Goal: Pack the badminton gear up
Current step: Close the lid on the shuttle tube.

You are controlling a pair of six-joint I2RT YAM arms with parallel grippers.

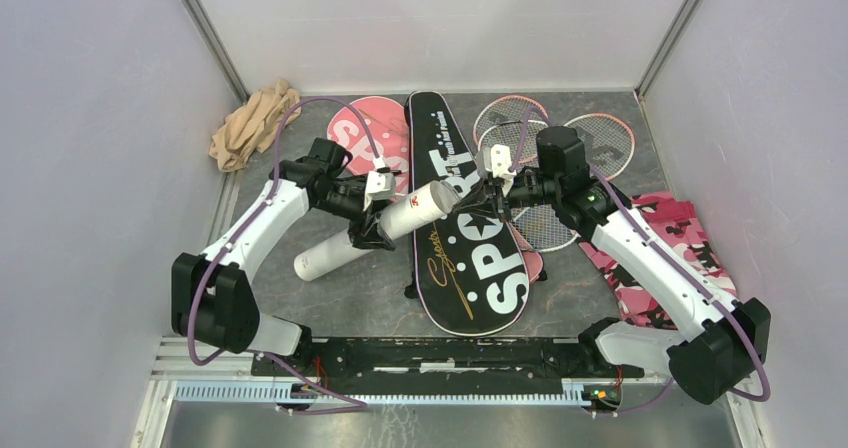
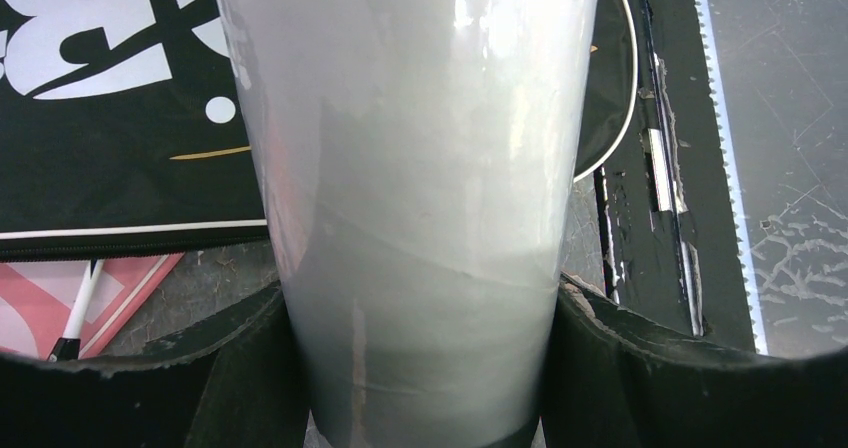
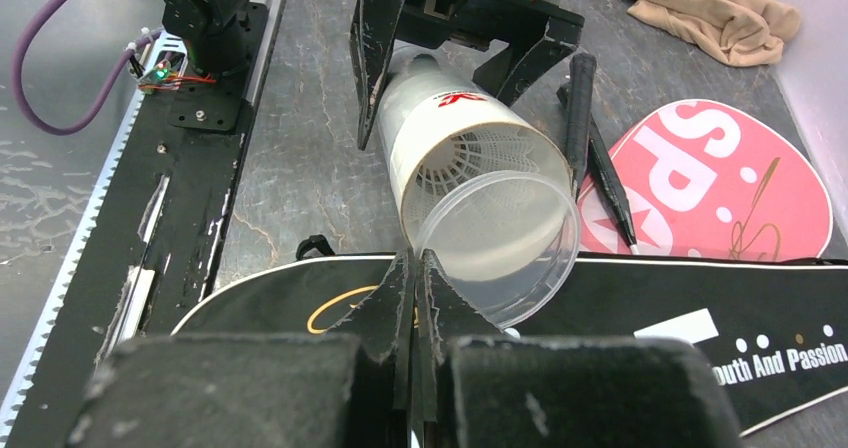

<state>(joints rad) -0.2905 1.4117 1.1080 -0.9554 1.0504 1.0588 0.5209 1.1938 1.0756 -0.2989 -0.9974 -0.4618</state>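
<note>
Gripping the tube [image 1: 420,210], left claw [image 1: 372,228] hides its middle.

Left end effector [image 1: 378,218] grips wide; right end effector [image 3: 412,268] pinched closed.

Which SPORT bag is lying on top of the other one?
The black bag, the long one in the middle with white letters. Its edge covers part of the pink bag peeking out beside it.

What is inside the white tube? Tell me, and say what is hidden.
Through the clear end of the tube a white shuttlecock shows, its meshed skirt facing the opening. The rest of the wall is opaque white, so whether more lie deeper cannot be seen.
</note>
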